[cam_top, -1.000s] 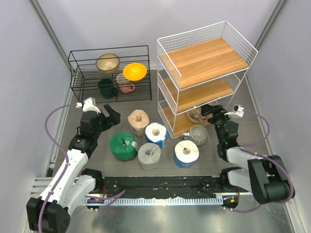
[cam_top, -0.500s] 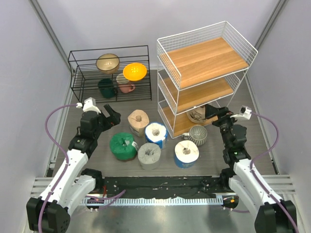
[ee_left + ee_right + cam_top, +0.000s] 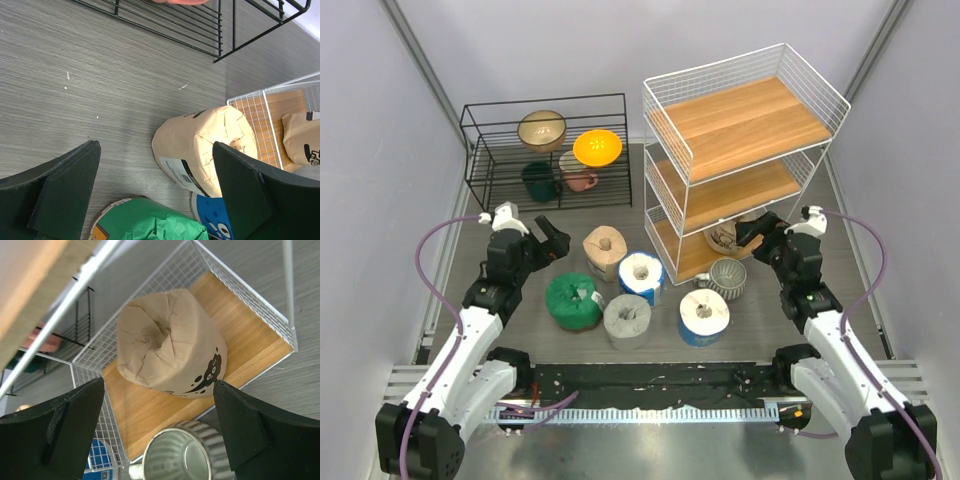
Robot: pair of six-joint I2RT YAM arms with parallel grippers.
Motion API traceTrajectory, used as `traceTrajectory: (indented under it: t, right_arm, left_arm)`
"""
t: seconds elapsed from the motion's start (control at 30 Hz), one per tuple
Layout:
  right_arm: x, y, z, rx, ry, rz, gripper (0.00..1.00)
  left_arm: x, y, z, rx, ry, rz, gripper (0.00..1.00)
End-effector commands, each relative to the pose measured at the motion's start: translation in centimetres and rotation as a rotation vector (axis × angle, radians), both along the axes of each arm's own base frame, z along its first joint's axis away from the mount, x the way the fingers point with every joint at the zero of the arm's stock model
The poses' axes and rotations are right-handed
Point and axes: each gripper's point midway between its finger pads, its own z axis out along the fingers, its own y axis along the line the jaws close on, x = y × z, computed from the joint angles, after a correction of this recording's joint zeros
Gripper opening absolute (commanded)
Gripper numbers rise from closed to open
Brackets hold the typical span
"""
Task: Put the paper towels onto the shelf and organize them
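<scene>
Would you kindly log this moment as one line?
left gripper open | right gripper open | tan roll on shelf bottom board

You have six paper towels [image 3: 704, 316]: two tan [image 3: 605, 251], two blue-wrapped [image 3: 641, 276], one grey [image 3: 627, 320], one green [image 3: 572, 300]. Count one white shelf [image 3: 740, 115] and one mug [image 3: 728, 277] on the table.

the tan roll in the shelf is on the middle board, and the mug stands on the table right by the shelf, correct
Not quite. The tan roll sits on the bottom board of the shelf, not the middle one, as the right wrist view shows. The mug does stand on the table right by the shelf.
</scene>
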Motion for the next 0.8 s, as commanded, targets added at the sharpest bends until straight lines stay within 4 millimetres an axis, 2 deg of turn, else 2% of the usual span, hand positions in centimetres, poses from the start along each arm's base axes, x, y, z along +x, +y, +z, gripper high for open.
traceTrajectory:
  t: [0.0,0.03,0.1,0.13,0.2,0.27,0.5,0.73,0.77]
  right_arm:
    - [1.9,0.4,2.8,-0.01,-0.028,0.009,0.96]
    - [2.3,0.5,3.8,-0.009,-0.04,0.01,0.96]
    - [2.9,0.9,3.9,-0.004,-0.025,0.026,0.96]
    - [3.2,1.1,4.9,0.001,-0.035,0.033,0.96]
    - [3.7,1.6,4.8,0.006,-0.009,0.053,0.96]
    - [4.1,2.1,5.6,0.011,-0.002,0.07,0.96]
    - [5.6,3.6,5.1,-0.028,0.06,0.105,0.95]
    - [8.2,5.0,4.7,-0.049,0.077,0.127,0.95]
    - [8.6,5.3,4.0,-0.055,0.096,0.129,0.96]
  left_arm:
    - [0.6,-0.3,1.3,-0.014,-0.049,-0.01,1.0]
    - [0.5,-0.4,1.3,-0.013,-0.049,-0.012,1.0]
    - [0.6,-0.4,1.2,-0.012,-0.048,-0.01,1.0]
    - [0.6,-0.4,1.0,-0.011,-0.045,-0.01,1.0]
    - [0.7,-0.4,0.9,-0.012,-0.043,-0.012,1.0]
    - [0.7,-0.4,0.8,-0.014,-0.043,-0.012,1.0]
    - [0.9,-0.6,0.7,-0.011,-0.039,-0.02,1.0]
    - [0.8,-0.5,0.7,-0.009,-0.04,-0.019,1.0]
    - [0.8,-0.5,0.6,-0.009,-0.039,-0.019,1.0]
